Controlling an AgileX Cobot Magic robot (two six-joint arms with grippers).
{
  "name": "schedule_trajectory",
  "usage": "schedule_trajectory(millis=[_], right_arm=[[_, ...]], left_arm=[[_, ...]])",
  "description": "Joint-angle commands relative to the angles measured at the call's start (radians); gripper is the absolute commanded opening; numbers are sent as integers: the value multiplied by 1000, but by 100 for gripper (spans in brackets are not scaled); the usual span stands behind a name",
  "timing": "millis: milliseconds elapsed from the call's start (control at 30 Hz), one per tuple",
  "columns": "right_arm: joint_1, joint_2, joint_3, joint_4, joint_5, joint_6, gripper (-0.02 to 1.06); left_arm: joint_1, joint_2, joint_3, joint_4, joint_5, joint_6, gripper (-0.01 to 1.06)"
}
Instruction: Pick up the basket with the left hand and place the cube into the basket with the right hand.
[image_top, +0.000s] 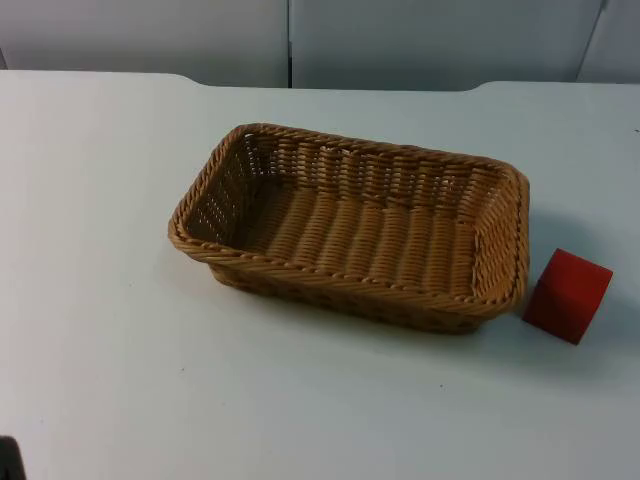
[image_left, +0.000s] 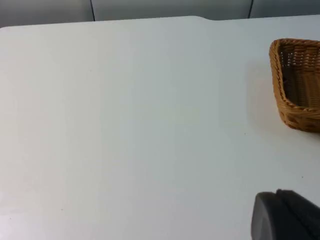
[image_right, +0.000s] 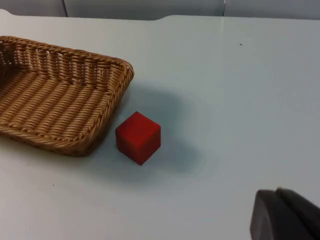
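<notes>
A rectangular woven wicker basket (image_top: 350, 293) sits empty at the middle of the white table. A red cube (image_top: 567, 296) stands on the table just off the basket's right end, a small gap apart from it. In the right wrist view the cube (image_right: 138, 137) rests beside the basket's corner (image_right: 109, 105), and my right gripper (image_right: 286, 216) hangs well back from both, holding nothing. My left gripper (image_left: 287, 216) is over bare table, far from the basket (image_left: 280, 87), which it does not touch.
The grey partition wall (image_top: 290, 40) closes off the table's far edge. A small dark shape (image_top: 8, 460) sits at the near left corner of the top view.
</notes>
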Motion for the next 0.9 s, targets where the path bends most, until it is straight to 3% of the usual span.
schedule_trajectory(millis=[0, 67, 100, 133, 200, 267, 300, 433, 467, 567, 700, 767, 800, 833, 867], right_arm=[[2, -3, 6, 0, -10, -2, 0], [2, -3, 6, 0, -10, -2, 0], [2, -3, 6, 0, -10, -2, 0], [2, -3, 6, 0, -10, -2, 0], [2, -3, 6, 0, -10, -2, 0], [2, -3, 6, 0, -10, -2, 0], [2, -3, 6, 0, -10, -2, 0], [2, -3, 6, 0, -10, -2, 0], [2, -3, 6, 0, -10, -2, 0], [2, -3, 6, 0, -10, -2, 0], [2, -3, 6, 0, -10, -2, 0], [2, -3, 6, 0, -10, -2, 0], [2, -3, 6, 0, -10, -2, 0], [2, -3, 6, 0, -10, -2, 0], [2, -3, 6, 0, -10, -2, 0]], left_arm=[[1, -4, -1, -7, -6, 0, 0], [1, -4, -42, -77, -42, 0, 0], [1, 8, -101, -209, -100, 15, 0], [1, 8, -101, -209, -100, 15, 0], [1, 110, -178, -407, -162, 95, 0], [1, 255, -246, -564, -162, 222, 0], [1, 255, -246, -564, -162, 222, 0], [1, 630, -338, -718, -157, 452, 0], [1, 630, -338, -718, -157, 452, 0], [1, 904, -400, -811, -155, 607, 3], [1, 1160, -466, -931, -166, 752, 17], [-1, 1295, -516, -968, -177, 810, 38], [-1, 1392, -557, -967, -188, 814, 57], [-1, 1413, -570, -964, -193, 814, 64], [-1, 1413, -570, -964, -193, 814, 64]])
